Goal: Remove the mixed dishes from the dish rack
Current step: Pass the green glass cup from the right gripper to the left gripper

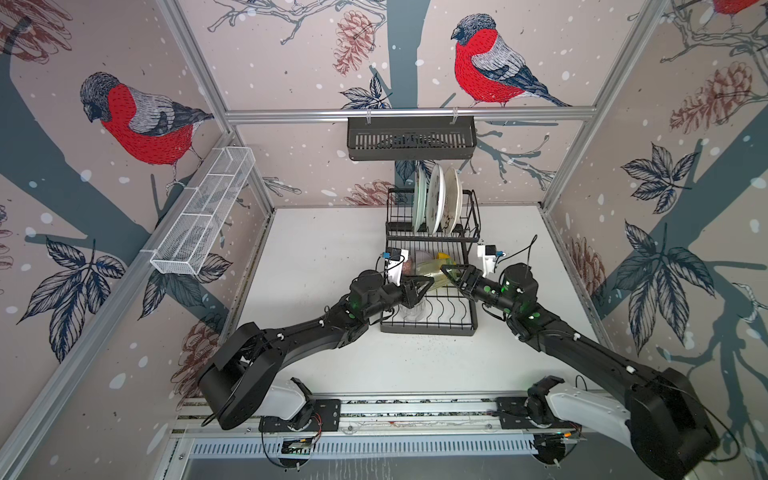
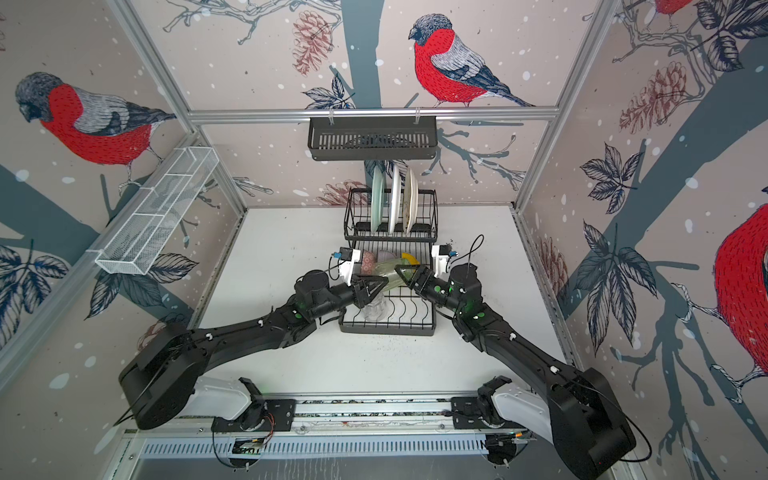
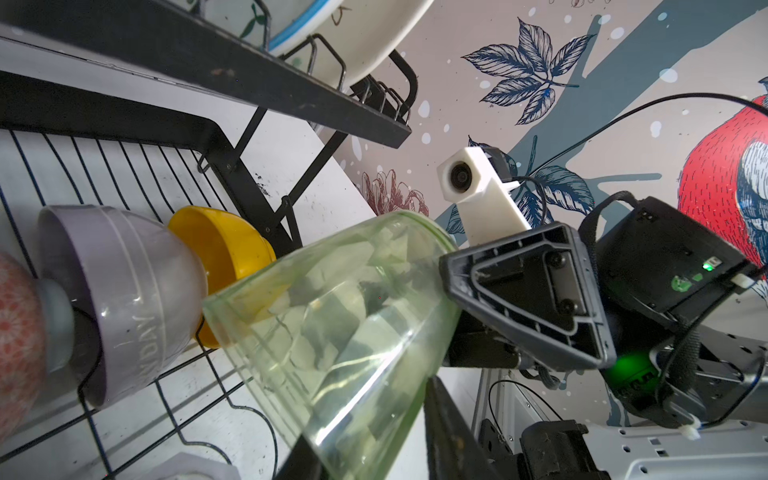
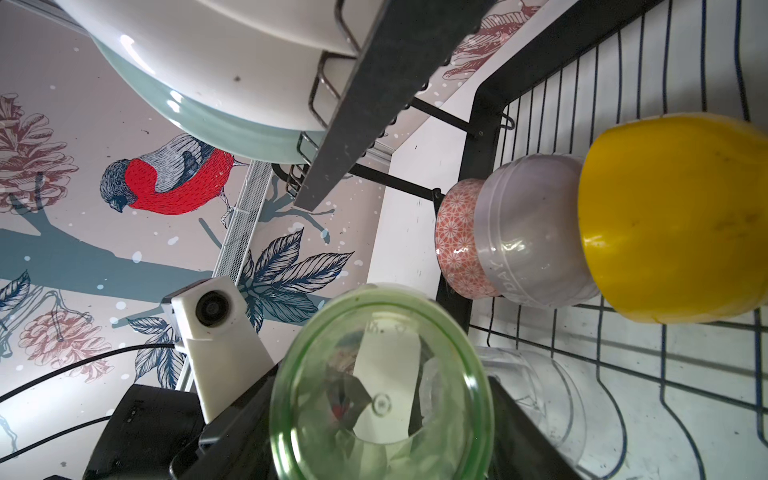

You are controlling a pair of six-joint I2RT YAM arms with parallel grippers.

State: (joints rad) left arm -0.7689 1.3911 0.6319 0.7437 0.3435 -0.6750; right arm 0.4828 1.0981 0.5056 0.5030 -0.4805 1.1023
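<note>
Overhead, in both top views: green glass (image 1: 432, 268) lying sideways in the air above the lower tray of the dish rack (image 1: 432, 328), between right gripper (image 1: 446, 272) and left gripper (image 1: 424, 286). Looks like a handover, tips meeting from opposite sides so that one can take over from the other. Three plates (image 1: 436, 199) upright in the upper slots. Clear glass (image 1: 411, 309) on the tray under the left wrist.

Next, from the left wrist: right gripper set against the far end of the green glass. Wide end close to the lens, with one dark left finger (image 3: 449, 424) just beside its wall. Cannot tell whether clamped yet or merely alongside. Lilac bowl (image 3: 124, 291), yellow bowl (image 3: 220, 245) and pink bowl (image 3: 16, 324) nested on their sides on the wire grid, probably to drain.

Lastly, from the right wrist: green glass filling the gap between the right fingers (image 4: 519, 436), spread fairly wide and pressed on its wall, so grasping it.
</note>
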